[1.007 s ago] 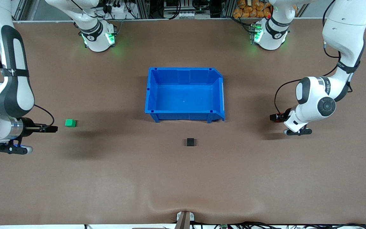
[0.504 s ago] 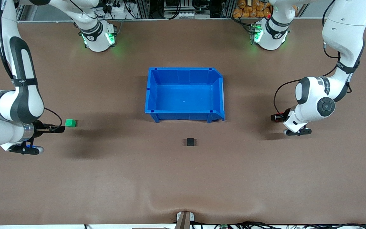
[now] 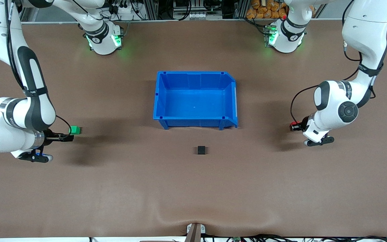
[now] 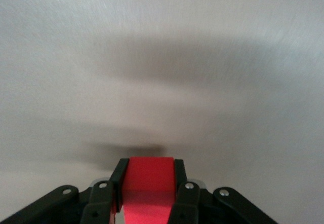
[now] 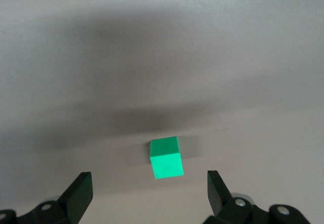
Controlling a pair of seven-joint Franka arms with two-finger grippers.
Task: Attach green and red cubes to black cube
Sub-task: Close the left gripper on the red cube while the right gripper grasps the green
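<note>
Red cube (image 4: 149, 181) is sitting clamped between the closed fingers of the left gripper (image 3: 295, 126) at the left arm's end of the table, while the right gripper (image 5: 149, 191), jaws spread wide and empty, is lining up on the green cube (image 3: 75, 129) at the right arm's end. Black cube (image 3: 201, 150) is waiting just in front of the blue bin (image 3: 195, 121). All three are looking light, rigid and smooth, best pinched across opposite flat faces; no readable writing is showing.

A brown table (image 3: 193, 188) under even light, with metal framing (image 3: 193, 10) and cables (image 3: 126, 8) along its edge.
</note>
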